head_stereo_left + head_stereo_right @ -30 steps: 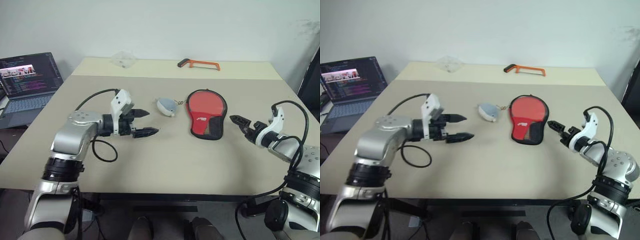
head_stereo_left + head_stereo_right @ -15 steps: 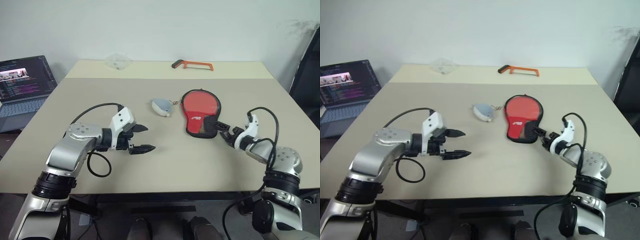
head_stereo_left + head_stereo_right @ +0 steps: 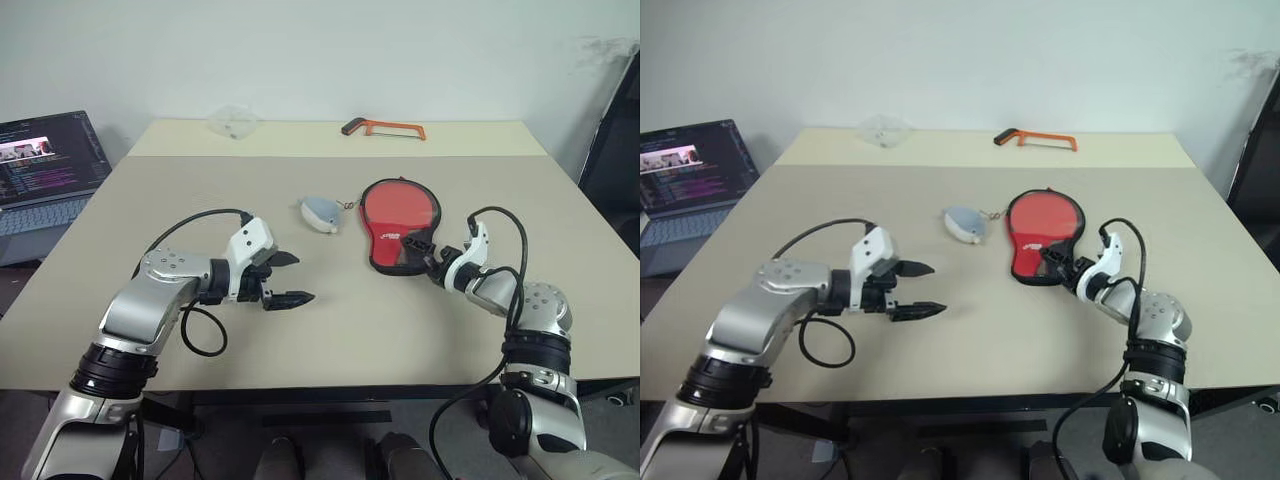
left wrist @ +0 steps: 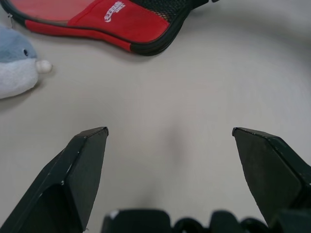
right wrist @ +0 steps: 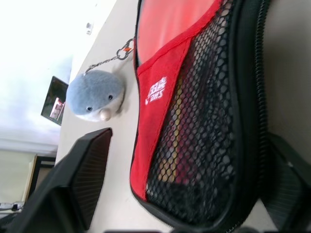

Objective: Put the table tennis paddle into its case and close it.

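Observation:
The case (image 3: 400, 215) lies flat near the middle of the table, red face with white logo up and its black mesh pocket (image 5: 204, 126) at the narrow near end. Through the mesh I see a pale shape with dark stripes that looks like the paddle's handle; the rest of the paddle is hidden. My right gripper (image 3: 425, 258) is open, one finger on each side of that narrow end. My left gripper (image 3: 303, 277) hovers open and empty over bare table, well to the left of the case (image 4: 112, 14).
A grey-white plush toy (image 3: 322, 212) on a key chain lies just left of the case. An orange hacksaw (image 3: 385, 127) and a clear plastic wrapper (image 3: 232, 122) rest at the table's far edge. A laptop (image 3: 45, 165) stands off the table's left side.
My right gripper has moved left from open table to the case's narrow end, which its fingers now straddle. The left gripper has moved a little down and toward the near edge. The camera view shifted a little.

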`<state>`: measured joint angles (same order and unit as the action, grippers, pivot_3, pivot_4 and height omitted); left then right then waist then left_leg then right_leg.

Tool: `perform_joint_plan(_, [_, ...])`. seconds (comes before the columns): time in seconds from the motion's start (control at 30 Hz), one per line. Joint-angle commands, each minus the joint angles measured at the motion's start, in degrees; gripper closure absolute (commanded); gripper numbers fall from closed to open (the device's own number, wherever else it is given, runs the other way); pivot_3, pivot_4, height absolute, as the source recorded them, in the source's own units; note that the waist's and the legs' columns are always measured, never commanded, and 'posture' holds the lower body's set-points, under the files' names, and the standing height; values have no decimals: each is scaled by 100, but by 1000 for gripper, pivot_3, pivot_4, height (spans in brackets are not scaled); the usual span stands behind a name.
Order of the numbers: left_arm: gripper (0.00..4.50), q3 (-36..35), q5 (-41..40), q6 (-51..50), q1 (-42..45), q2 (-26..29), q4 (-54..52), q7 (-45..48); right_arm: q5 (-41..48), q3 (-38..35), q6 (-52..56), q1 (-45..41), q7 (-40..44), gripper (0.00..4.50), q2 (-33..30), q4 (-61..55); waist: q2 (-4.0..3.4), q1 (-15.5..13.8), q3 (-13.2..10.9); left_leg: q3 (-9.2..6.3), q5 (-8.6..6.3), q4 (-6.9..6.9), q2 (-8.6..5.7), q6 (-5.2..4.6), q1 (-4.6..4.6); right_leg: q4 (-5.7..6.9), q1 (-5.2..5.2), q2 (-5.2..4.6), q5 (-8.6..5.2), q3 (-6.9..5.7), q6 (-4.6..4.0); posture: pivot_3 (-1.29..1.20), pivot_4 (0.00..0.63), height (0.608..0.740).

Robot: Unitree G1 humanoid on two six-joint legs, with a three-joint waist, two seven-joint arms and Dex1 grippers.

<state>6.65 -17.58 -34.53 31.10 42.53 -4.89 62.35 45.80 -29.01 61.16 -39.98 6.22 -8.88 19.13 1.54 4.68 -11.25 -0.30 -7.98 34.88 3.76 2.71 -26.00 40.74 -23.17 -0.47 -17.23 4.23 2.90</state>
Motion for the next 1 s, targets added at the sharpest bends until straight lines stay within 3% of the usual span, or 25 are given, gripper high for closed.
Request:
perform_joint_plan(0.03, [0,-27,15,152,153,-7,-35,-1,-119,99,-155,-101,-78,1340,14,90,0,2,0,0,0,0,0,0,1,0,0,0,0,0,0,0,150,740])
perform_joint_plan(0.33, [0,63,94,311,172,-86,125,15,-99,143,51,153,-275,4482,196,-183,18,9,11,1,0,-2,2,0,5,-1,2,1,0,1,0,0,150,740])
perform_joint_plan(0.63, [0,85,142,349,157,-70,161,83,424,462,1358,719,-82,4482,175,-1398,19,1,11,2,0,-23,2,0,5,-7,-1,0,-7,-2,-15,0,150,740])
perform_joint_plan(1.0, [0,102,151,256,188,38,109,220,1491,1090,2931,2361,604,4482,-225,-3733,20,-1,12,-5,0,-83,5,0,9,-39,-3,4,-19,-14,-30,0,150,740])
